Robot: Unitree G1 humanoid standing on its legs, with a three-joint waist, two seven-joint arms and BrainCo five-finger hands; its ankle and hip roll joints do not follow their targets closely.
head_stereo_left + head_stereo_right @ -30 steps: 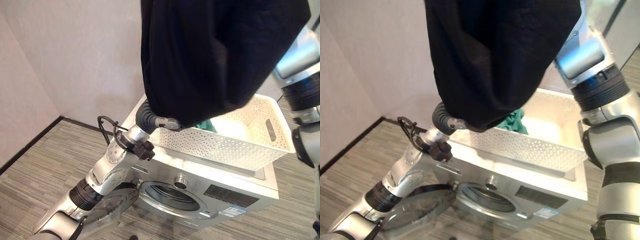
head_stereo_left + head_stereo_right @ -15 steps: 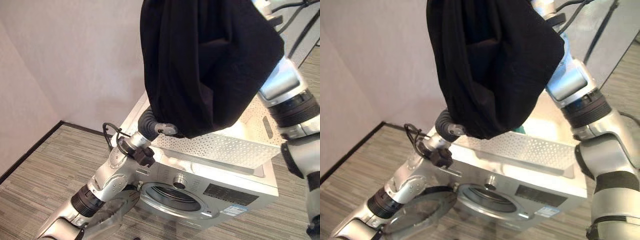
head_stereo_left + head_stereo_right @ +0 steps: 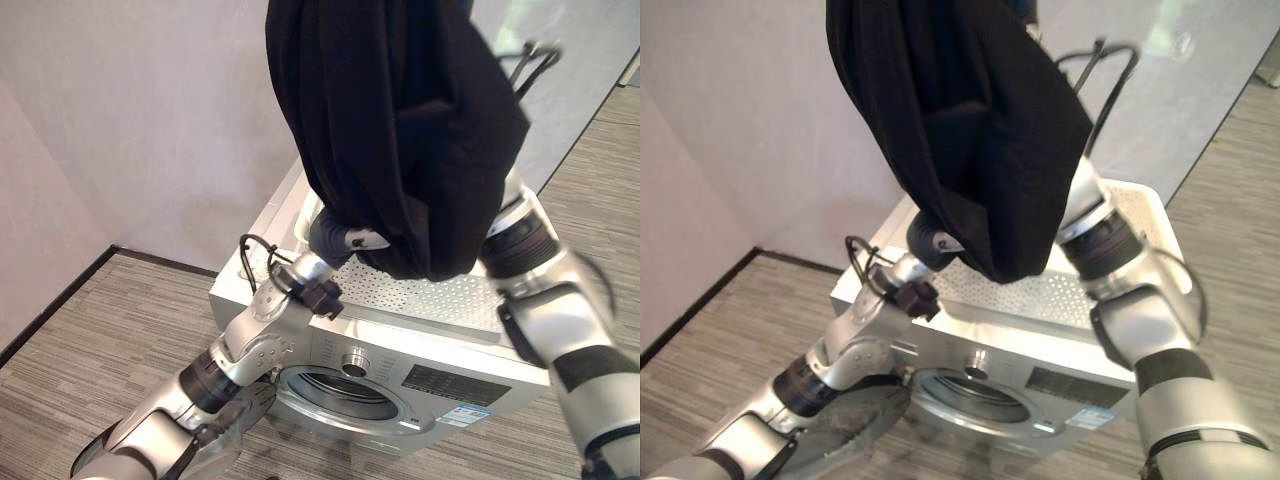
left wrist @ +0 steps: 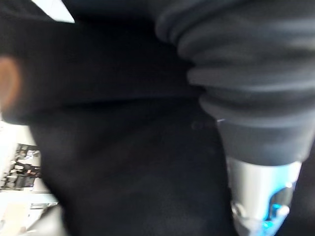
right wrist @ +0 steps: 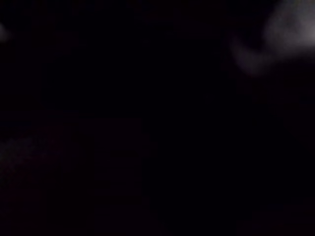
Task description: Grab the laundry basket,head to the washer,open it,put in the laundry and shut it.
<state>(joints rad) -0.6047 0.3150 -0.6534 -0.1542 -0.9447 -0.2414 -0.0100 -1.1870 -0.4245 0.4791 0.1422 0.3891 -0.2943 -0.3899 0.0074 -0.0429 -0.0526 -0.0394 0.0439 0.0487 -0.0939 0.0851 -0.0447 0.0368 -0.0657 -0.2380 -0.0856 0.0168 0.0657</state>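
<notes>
Black garment (image 3: 400, 130) lifted high at 12 o'clock above basket (image 3: 440, 295) on washer (image 3: 440, 380); door (image 3: 215, 440) open at 7 o'clock (loading, shutting remain). Left hand (image 3: 340, 238) and right hand buried in cloth, grasp impossible to tell.

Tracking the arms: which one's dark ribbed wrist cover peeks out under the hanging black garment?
The left hand's, just below the black garment, beside the white basket on the washer; the right arm runs up behind the garment instead.

- The bunched black cloth garment (image 3: 400, 130) runs past the top edge, hiding both hands' fingers.
- It covers most of the white perforated plastic basket (image 3: 440, 295).
</notes>
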